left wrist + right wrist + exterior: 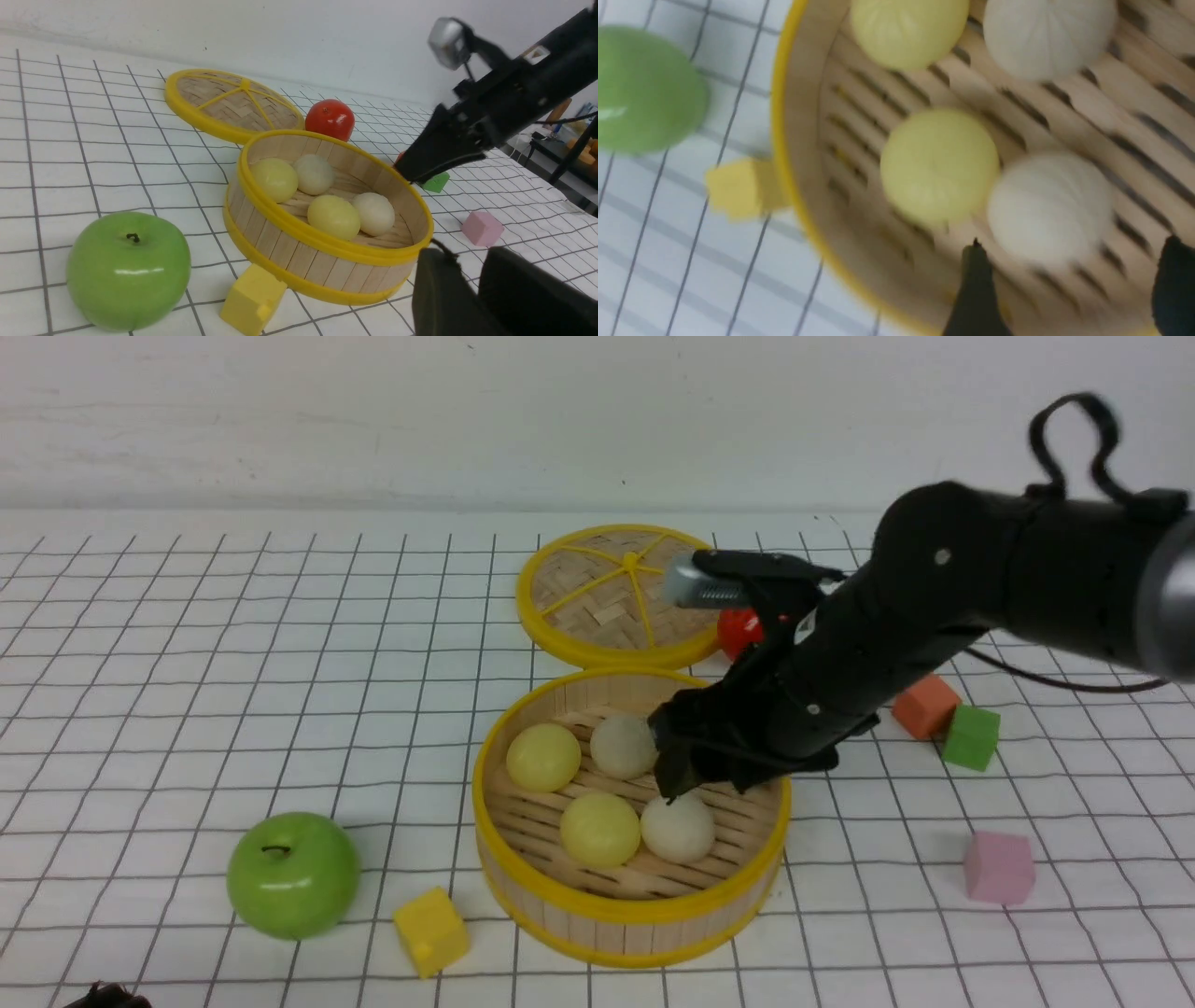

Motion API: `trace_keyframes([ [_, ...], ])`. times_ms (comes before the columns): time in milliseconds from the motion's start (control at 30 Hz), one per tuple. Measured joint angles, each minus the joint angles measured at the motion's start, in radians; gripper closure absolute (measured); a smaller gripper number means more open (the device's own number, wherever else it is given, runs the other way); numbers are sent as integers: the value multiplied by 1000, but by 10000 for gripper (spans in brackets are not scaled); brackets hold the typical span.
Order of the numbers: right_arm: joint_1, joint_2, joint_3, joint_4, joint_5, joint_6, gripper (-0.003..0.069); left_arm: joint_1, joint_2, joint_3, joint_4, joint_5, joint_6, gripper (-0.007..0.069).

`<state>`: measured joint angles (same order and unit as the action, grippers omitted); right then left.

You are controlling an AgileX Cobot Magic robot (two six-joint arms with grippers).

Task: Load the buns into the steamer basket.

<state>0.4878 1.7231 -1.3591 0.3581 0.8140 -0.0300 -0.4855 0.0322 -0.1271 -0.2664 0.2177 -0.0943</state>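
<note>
Buns (678, 828) in steamer basket (597, 903) (all 4), just below open R pincer (674, 775)

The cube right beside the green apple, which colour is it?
Yellow cube; the front view shows it best.

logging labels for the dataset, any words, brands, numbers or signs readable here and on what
None can be read.
Small white sticker on the right arm: blurred, nothing legible.
Steamer basket, buns, woven lid, green apple, red tomato and coloured cubes: no print visible.
Table: plain black grid lines only.
</note>
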Motion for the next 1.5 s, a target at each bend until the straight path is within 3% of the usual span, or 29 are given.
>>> trace_keyframes([
  [33,0,-8,0,0,10,3,203,0,0,0,0,0,0,494],
  [233,1,-272,32,-191,278,90,465,0,0,0,0,0,0,487],
  [267,1,-312,33,-211,319,96,527,0,0,0,0,0,0,485],
  [300,1,-324,34,-214,332,97,535,0,0,0,0,0,0,484],
  [333,1,-370,36,-227,378,98,597,0,0,0,0,0,0,481],
  [400,1,-411,37,-234,410,99,655,0,0,0,0,0,0,480],
  [533,1,-482,40,-241,432,101,679,0,0,0,0,0,0,478],
  [700,1,-546,55,-337,431,101,679,0,0,0,0,0,0,477],
  [833,-58,-790,307,-372,264,101,679,0,0,0,0,1,0,477],
  [1000,-265,-1301,843,-358,-155,101,679,0,0,0,0,1,0,468],
  [1167,-370,-1615,1217,-376,-359,101,679,0,0,0,0,1,0,461],
  [1300,-388,-1723,1368,-383,-390,107,678,0,0,0,0,1,0,459],
  [1500,-389,-1734,1374,-384,-412,115,676,0,0,0,0,1,0,452],
])
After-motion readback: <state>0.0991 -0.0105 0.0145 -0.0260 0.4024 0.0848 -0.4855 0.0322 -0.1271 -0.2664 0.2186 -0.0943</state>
